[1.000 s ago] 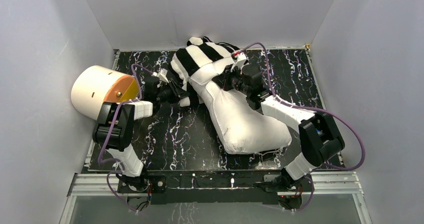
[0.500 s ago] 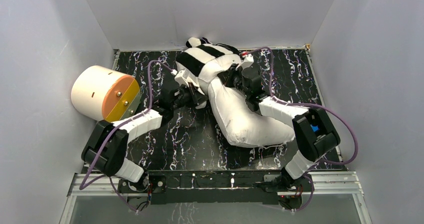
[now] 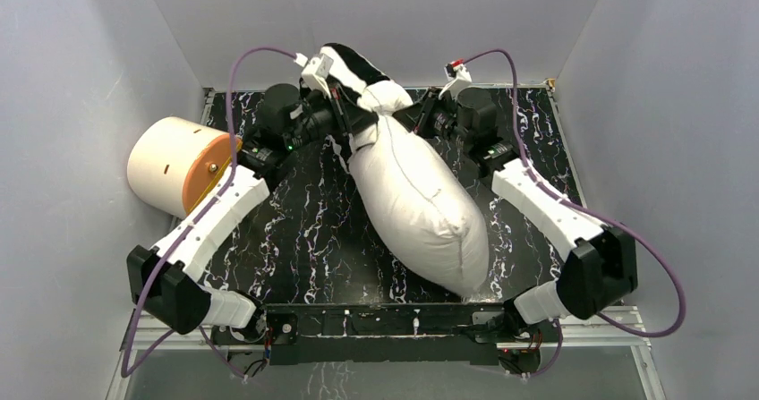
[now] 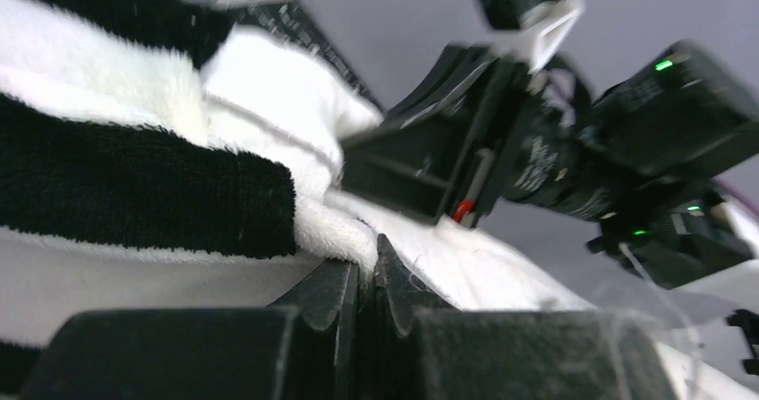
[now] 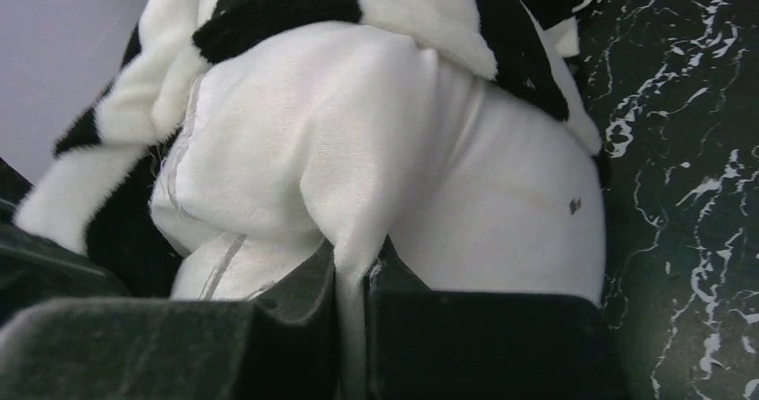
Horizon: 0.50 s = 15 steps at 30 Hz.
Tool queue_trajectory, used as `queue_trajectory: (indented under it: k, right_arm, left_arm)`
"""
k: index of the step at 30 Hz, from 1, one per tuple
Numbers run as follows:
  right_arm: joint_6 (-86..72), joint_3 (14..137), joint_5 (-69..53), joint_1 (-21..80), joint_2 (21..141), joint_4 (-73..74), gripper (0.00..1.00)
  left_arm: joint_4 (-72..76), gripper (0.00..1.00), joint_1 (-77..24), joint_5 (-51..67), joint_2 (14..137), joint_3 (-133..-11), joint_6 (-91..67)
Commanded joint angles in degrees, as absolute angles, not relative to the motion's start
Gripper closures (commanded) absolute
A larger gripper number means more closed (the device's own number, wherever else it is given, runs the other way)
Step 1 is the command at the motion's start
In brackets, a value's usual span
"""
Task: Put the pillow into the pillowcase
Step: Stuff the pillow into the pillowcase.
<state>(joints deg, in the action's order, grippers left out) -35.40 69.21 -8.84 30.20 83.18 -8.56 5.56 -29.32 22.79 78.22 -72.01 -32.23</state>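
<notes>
The pillow (image 3: 421,203) hangs slantwise from the grippers, its near corner at the front edge on the right side and its far end held up over the table at the back centre. Only that far end sits in the pillowcase (image 3: 345,64), which is bunched there between the two wrists. I cannot tell how deep the pillow goes in, as the folds and both grippers cover the opening. Left gripper (image 4: 367,259): fingers (image 4: 327,297) pressed together with a tuft of the pillowcase's fluffy white edge pinched between them; that view is blurred and the rest of the sleeve is cut off. Right gripper (image 5: 352,266): jaws closed on a narrow fold of smooth white cloth, which reads as the pillow's own cover just below the striped hem. Its fingertips are buried in the fold. A cylinder (image 3: 174,163) lies at the left wall, well apart from the pillow.
</notes>
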Motion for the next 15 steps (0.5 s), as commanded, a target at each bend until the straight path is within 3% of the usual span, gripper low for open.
queue_trajectory:
  k: [1, 3, 6, 8, 12, 15]
  right_arm:
    - [-40.9, 70.7, -15.4, 31.1, 80.4, -7.0, 1.00]
    - [-41.6, 68.3, -16.7, 29.5, 82.5, -8.5, 0.97]
    - [-40.1, 64.6, -16.1, 27.6, 87.3, -11.2, 0.84]
    - [-37.2, 65.0, -16.6, 25.7, 92.2, -11.4, 0.77]
    - [-31.5, 72.6, -14.2, 18.8, 101.1, -1.0, 0.52]
    - [-27.1, 78.4, -14.3, 14.5, 101.8, 10.0, 0.36]
  left_arm:
    - [7.3, 1.00, -31.1, 34.2, 77.4, -82.7, -33.9]
    - [5.3, 1.00, -31.1, 33.7, 80.8, -84.1, -32.9]
    - [3.7, 1.00, -31.0, 31.3, 86.9, -84.3, -30.5]
    - [1.9, 0.93, -30.9, 29.5, 91.3, -85.9, -27.4]
    - [-10.2, 0.57, -29.9, 24.7, 99.1, -96.6, -20.8]
    - [-17.5, 0.43, -29.7, 21.3, 99.4, -102.0, -16.3]
